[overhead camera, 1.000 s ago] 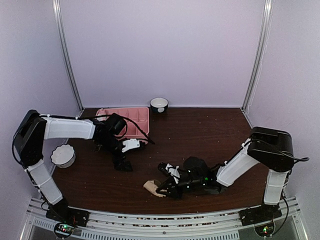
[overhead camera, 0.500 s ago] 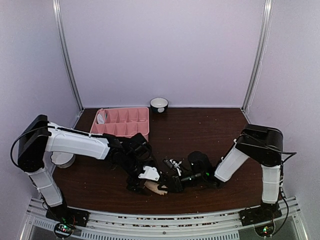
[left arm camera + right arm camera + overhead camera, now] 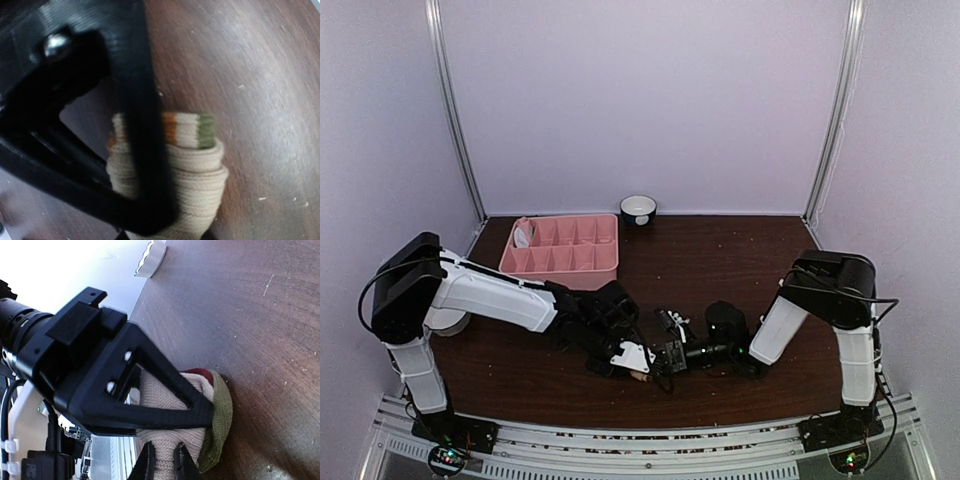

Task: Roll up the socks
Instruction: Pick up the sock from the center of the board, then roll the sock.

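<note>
A tan sock [image 3: 639,376], rolled into a thick bundle, lies near the table's front edge between both grippers. In the left wrist view the roll [image 3: 200,170] shows orange and green stripes at its end. My left gripper [image 3: 624,360] is shut on it, one black finger [image 3: 145,150] crossing its front. My right gripper [image 3: 666,356] comes in from the right. Its two thin fingertips [image 3: 148,463] pinch the tan knit [image 3: 162,390] beside an olive cuff with a maroon patch, and the right gripper [image 3: 164,464] stays shut on it. The left gripper's triangular finger [image 3: 150,412] lies across the same roll.
A pink divided tray [image 3: 570,262] stands at the back left with a pale item [image 3: 523,236] in its left end compartment. A small dark bowl with a white inside [image 3: 638,208] sits by the back wall. A white scalloped bowl [image 3: 448,322] is half hidden behind the left arm.
My left arm swung from beside the tray down to the front and closed its jaws on the sock roll. The right gripper kept its hold and shifted slightly toward the middle.
</note>
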Robot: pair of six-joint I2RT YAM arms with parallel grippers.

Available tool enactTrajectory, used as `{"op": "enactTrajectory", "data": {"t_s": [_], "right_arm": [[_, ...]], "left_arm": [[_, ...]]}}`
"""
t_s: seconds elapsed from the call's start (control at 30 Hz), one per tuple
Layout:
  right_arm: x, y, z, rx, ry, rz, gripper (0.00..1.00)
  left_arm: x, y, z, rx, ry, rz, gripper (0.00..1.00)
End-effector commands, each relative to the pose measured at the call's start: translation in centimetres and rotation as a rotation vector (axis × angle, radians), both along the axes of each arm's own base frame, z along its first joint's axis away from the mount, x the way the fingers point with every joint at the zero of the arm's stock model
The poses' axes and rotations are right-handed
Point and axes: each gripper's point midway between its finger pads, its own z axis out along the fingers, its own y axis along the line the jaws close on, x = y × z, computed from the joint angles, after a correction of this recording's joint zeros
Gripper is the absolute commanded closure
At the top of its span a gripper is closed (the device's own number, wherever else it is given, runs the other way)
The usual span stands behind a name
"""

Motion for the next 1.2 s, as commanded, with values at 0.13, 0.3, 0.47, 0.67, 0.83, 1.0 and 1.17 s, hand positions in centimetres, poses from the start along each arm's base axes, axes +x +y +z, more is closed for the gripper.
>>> {"op": "enactTrajectory", "data": {"t_s": [0.13, 0.3, 0.47, 0.67, 0.83, 1.0, 1.17], "right_arm": [[-1.7, -4.9, -6.3, -0.329, 0.096, -0.081, 0.65], [1.9, -7.5, -0.5, -0.457, -0.31, -0.195, 0.64], [4.5, -9.7, 8.3, -0.444, -0.602, -0.393, 0.6], [3.5, -8.1, 18.1, -0.342, -0.825, -0.42, 0.59], [1.6, -4.1, 22.3, -0.273, -0.898, -0.278, 0.59], [0.3, -1.1, 23.8, -0.235, -0.917, -0.186, 0.59], [0.5, 0.6, 23.7, -0.227, -0.895, -0.17, 0.59]], "left_arm": [[2.0, -0.9, 4.4, -0.056, 0.219, 0.12, 1.0], [2.5, -0.1, 13.0, -0.227, 0.641, 0.178, 1.0], [1.6, 0.7, 18.8, -0.347, 0.935, 0.152, 1.0], [-0.8, 1.2, 22.2, -0.377, 1.144, 0.075, 1.0], [-1.6, 1.7, 22.6, -0.35, 1.228, 0.066, 1.0], [-1.8, 1.8, 22.6, -0.352, 1.235, 0.066, 1.0], [-1.0, 1.4, 22.0, -0.349, 1.174, 0.103, 1.0]]}}
